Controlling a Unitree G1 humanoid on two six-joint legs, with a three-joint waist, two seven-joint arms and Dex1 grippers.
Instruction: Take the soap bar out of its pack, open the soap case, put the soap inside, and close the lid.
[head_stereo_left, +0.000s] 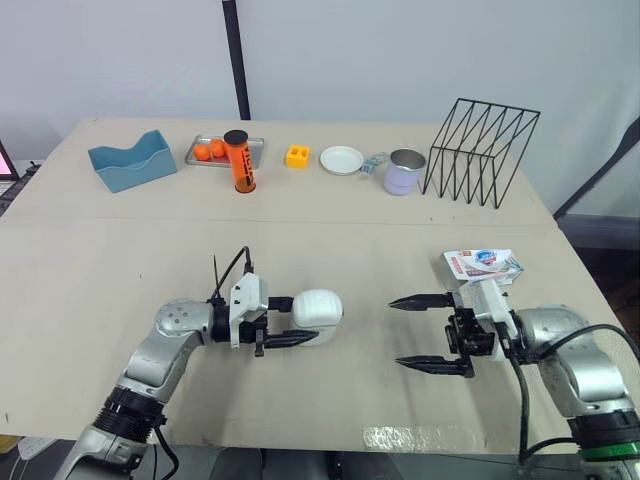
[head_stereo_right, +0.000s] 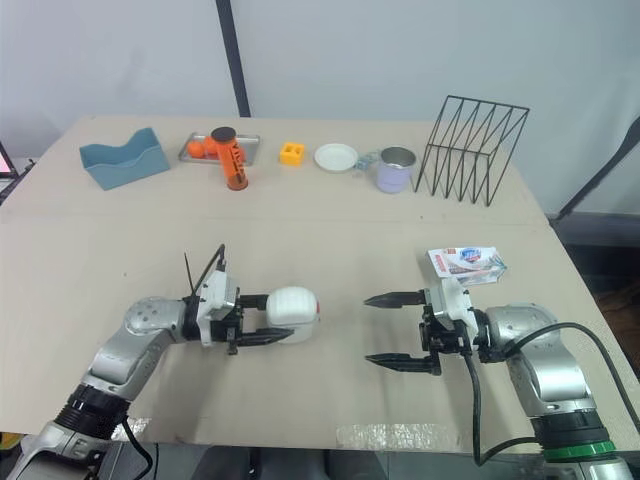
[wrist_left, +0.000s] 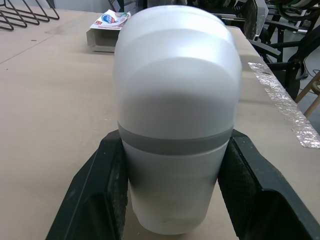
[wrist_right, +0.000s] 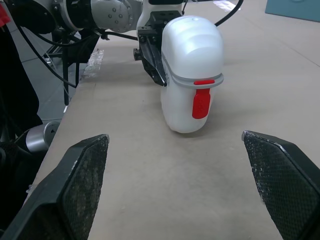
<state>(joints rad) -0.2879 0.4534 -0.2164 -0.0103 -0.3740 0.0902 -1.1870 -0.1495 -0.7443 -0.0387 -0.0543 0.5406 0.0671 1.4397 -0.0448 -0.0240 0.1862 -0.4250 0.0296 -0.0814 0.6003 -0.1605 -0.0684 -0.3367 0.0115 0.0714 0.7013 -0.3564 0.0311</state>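
A white soap case (head_stereo_left: 317, 310) with a grey band and a red latch (wrist_right: 201, 102) stands closed on the table's near middle. My left gripper (head_stereo_left: 300, 322) is shut on the soap case (wrist_left: 175, 130), one finger on each side. My right gripper (head_stereo_left: 425, 333) stands open a short way to the case's right, its fingers pointing at the latch side, with nothing between them. The soap pack (head_stereo_left: 483, 265), a white box with a red and blue print, lies on the table just behind my right gripper.
Along the far edge stand a blue bin (head_stereo_left: 131, 160), a metal tray (head_stereo_left: 203, 160) with orange balls, an orange canister (head_stereo_left: 240, 162), a yellow block (head_stereo_left: 297, 156), a white plate (head_stereo_left: 342, 160), a lilac mug (head_stereo_left: 404, 172) and a black wire rack (head_stereo_left: 482, 150).
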